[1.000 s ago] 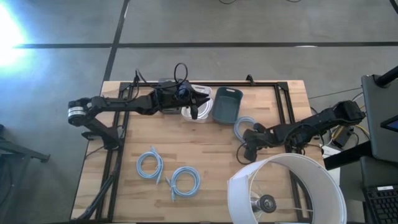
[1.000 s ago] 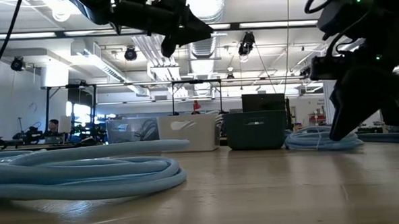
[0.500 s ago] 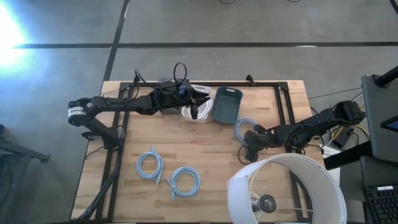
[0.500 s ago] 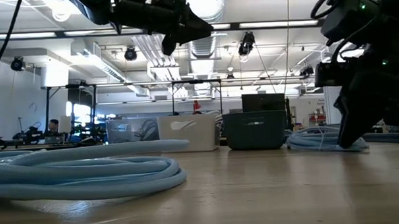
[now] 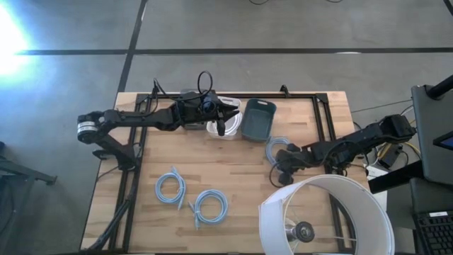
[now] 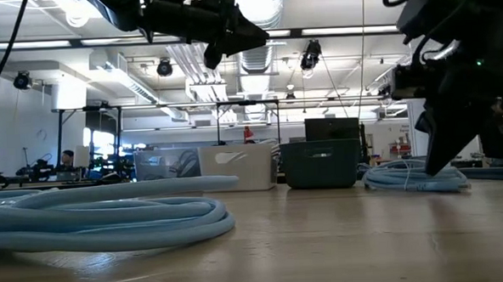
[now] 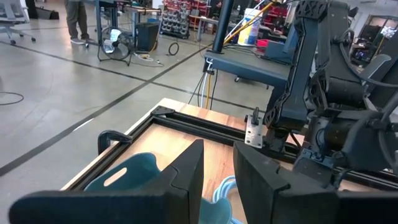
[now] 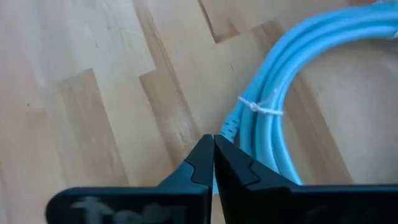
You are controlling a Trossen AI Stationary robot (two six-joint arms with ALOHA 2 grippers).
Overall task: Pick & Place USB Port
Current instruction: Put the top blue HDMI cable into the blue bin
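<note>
Cable coil (image 5: 277, 146), light blue and tied with a white band, lies on the wooden table (image 5: 233, 177) just in front of the dark teal bin (image 5: 257, 117), toward the right side. The right gripper (image 5: 284, 157) sits at the near edge of that coil; in the right wrist view its two dark fingers (image 8: 214, 163) are pressed together with their tips meeting right at the coil's outer strand (image 8: 273, 124), and whether any cable is caught between them cannot be told. The right arm reaches in low from the table's right edge, its gripper angled steeply down to the surface.

Nearest the front edge stands a large white lampshade (image 5: 325, 216), close beside the right arm and crowding the front right corner. Two more blue coils (image 5: 170, 188) (image 5: 210, 205) lie front left, well apart from the right gripper, with bare wood between.

Farther back, a white bin (image 5: 225, 125) stands touching or just beside the teal bin. The left gripper (image 5: 228, 120) hangs above the white bin, raised off the table, its fingers (image 7: 186, 174) parted by a narrow gap and holding nothing visible. The left arm runs in from the left edge. A black frame rail (image 5: 283, 95) borders the back and sides of the table.
</note>
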